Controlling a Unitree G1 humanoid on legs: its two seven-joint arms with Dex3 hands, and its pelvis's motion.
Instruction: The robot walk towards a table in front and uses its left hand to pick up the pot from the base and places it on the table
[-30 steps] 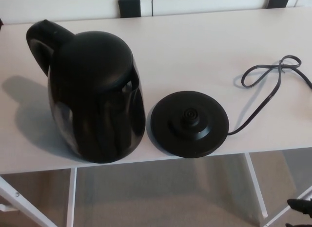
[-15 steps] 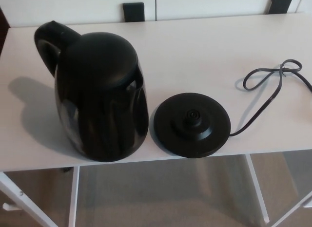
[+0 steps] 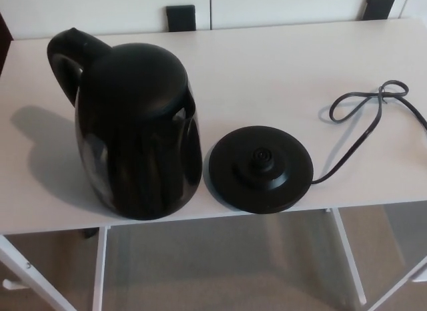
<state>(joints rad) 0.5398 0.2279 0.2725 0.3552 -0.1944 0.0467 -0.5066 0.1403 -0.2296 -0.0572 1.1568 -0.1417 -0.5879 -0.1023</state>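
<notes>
A tall, glossy black plastic pot [image 3: 137, 134] stands upright on the white rectangular table [image 3: 280, 77], off its stand, with its looped handle [image 3: 63, 57] at 11 o'clock. The round, flat black base [image 3: 261, 168] lies just beside the pot at its 3 o'clock. A dark cord [image 3: 381, 101] runs from the base toward 2 o'clock. Neither the left hand nor the right hand shows, so I cannot tell their grip.

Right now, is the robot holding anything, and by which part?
Nothing is held: no hand shows. The pot stands alone on the table, beside its base, handle untouched.
</notes>
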